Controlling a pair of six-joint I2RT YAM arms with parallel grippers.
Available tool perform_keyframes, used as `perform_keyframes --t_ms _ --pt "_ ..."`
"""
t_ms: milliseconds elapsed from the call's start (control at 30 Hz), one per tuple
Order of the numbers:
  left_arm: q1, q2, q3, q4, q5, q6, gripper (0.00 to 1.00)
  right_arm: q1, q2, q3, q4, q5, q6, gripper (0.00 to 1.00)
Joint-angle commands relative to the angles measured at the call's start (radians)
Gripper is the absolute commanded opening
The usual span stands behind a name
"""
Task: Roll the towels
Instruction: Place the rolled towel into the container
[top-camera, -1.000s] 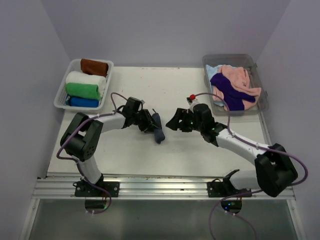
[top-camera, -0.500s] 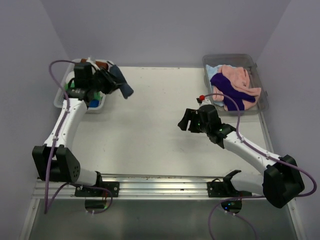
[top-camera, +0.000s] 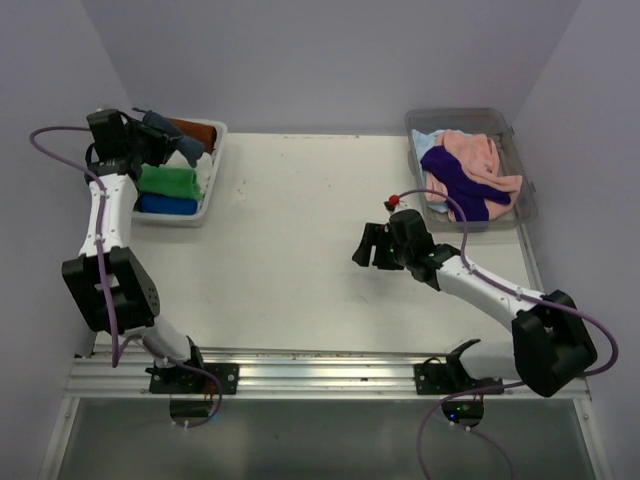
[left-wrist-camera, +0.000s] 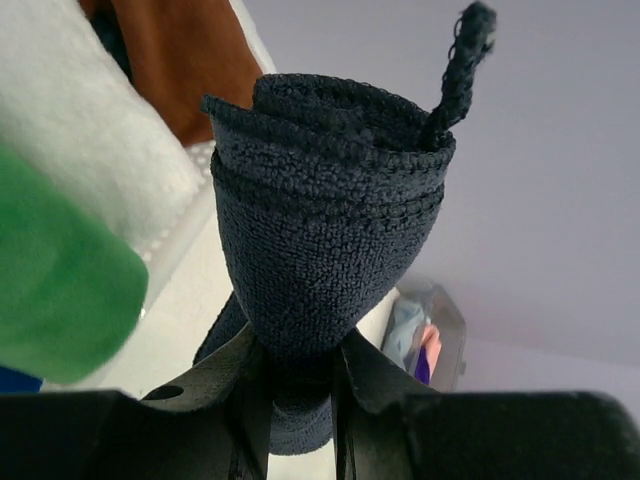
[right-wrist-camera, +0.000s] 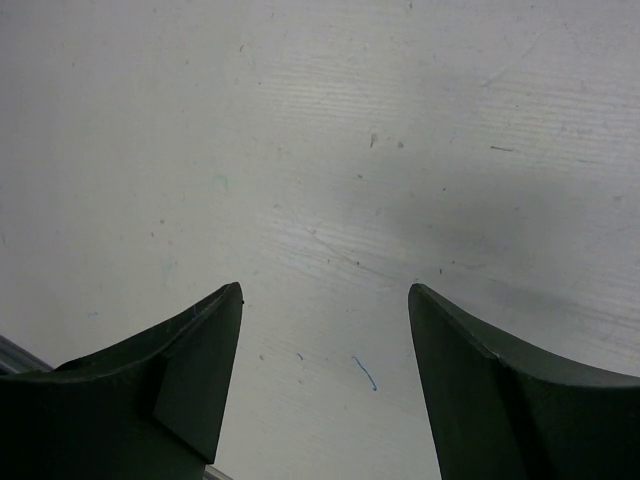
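Our left gripper is clamped on the navy roll over the basket; our right gripper hangs with jaws apart above the counter.

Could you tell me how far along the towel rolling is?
Done: rolled towels lie in the white basket. In hand: the left end effector holds a rolled navy towel over that basket. Left: the pink towel and purple towel lie unrolled in the clear bin; the right end effector is open and empty.
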Motion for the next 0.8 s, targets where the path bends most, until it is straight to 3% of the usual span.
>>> perform_keyframes --t_ms 0,133,267,400,633,733,767 --pt "0.013 0.066 0.043 0.202 -0.096 -0.122 0.11 -0.001 0.024 0.039 0.027 -0.04 -0.007 0.71" --pt "0.012 0.189 0.068 0.392 -0.092 -0.21 0.13 -0.001 0.068 0.06 0.027 -0.066 -0.004 0.71" --pt "0.01 0.391 0.191 0.411 -0.05 -0.242 0.14 -0.001 0.088 0.074 0.029 -0.079 -0.004 0.71" --pt "0.009 0.491 0.268 0.411 -0.053 -0.27 0.15 0.0 0.107 0.085 0.023 -0.079 0.001 0.7" --pt "-0.007 0.551 0.31 0.263 -0.075 -0.233 0.38 0.0 0.119 0.108 0.012 -0.063 -0.002 0.7" --pt "-0.008 0.525 0.277 0.244 -0.086 -0.228 0.53 0.0 0.118 0.108 0.011 -0.06 -0.002 0.7" --pt "-0.007 0.519 0.27 0.247 -0.09 -0.224 0.63 -0.001 0.114 0.105 0.012 -0.06 -0.002 0.7"
